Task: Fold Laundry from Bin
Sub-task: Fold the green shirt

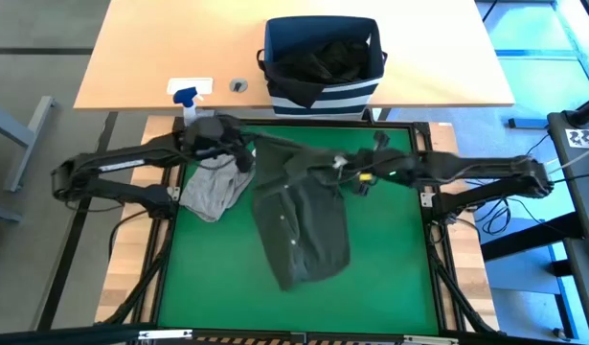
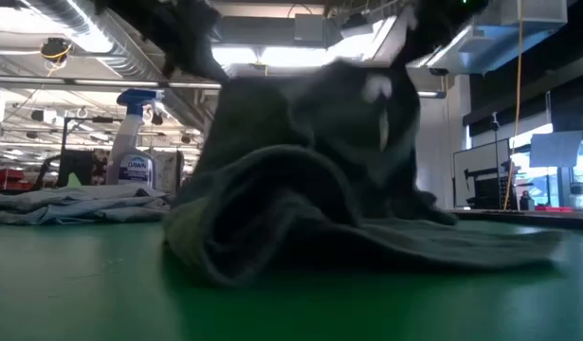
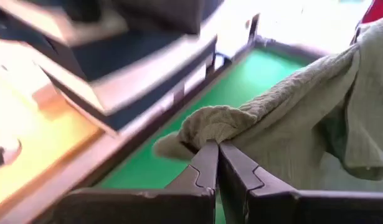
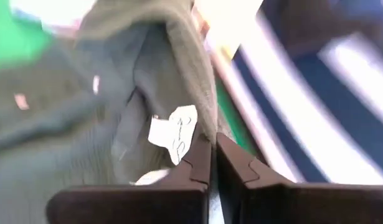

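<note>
Laundry risk: my left gripper [image 3: 216,155] and right gripper [image 4: 213,149] are both clamped on thin edges of the olive shirt [image 1: 299,216] at frame centre, so a pull apart could slip one corner free.

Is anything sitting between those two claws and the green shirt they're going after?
No. Both are already closed on the dark olive garment itself: the left gripper pinches one edge, the right gripper pinches another beside its white tag. Nothing visible lies between.
</note>
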`<state>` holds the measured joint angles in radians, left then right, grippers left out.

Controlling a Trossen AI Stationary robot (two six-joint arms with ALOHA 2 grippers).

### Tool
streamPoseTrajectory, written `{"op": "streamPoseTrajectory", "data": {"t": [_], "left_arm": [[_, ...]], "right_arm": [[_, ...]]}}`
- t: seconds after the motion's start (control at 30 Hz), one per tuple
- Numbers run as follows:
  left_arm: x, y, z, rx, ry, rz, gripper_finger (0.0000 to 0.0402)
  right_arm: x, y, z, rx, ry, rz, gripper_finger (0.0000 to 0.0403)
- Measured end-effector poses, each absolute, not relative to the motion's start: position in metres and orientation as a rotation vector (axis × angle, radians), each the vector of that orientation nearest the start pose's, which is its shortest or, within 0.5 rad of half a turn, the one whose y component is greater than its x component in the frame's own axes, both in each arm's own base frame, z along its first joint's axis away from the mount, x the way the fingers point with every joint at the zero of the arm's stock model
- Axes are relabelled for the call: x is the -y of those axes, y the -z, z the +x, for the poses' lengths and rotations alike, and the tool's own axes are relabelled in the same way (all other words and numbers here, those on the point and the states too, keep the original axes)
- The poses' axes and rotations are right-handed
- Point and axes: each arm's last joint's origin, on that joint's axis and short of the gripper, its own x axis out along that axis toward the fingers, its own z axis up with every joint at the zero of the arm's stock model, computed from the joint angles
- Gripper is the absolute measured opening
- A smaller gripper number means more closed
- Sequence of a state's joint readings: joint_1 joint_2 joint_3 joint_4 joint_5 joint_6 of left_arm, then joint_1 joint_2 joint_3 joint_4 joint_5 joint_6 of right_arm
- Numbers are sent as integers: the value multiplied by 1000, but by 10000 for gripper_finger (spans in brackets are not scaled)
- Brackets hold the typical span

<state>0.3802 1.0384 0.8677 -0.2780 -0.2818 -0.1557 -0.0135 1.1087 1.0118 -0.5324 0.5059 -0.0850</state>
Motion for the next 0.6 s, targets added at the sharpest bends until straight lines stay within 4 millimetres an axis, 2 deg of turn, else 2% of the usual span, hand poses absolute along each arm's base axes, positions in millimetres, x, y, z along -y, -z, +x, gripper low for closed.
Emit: {"op": "streamPoseTrajectory", "data": {"t": [0.13, 0.27, 0.37, 0.5, 0.6], "left_arm": [[-80, -340, 186, -167, -634, -182, 0], [-69, -377, 172, 151, -446, -159, 0], [-63, -398, 165, 348, -350, -137, 0], [-61, -402, 165, 393, -316, -141, 0], [-62, -394, 169, 316, -320, -134, 0]], "right_arm": [[18, -381, 208, -440, 521, -281, 10], [18, -447, 184, -250, 551, -285, 10], [18, -486, 164, -118, 559, -267, 10], [17, -512, 156, -16, 570, -315, 10], [15, -517, 156, -1, 503, -348, 10]]}}
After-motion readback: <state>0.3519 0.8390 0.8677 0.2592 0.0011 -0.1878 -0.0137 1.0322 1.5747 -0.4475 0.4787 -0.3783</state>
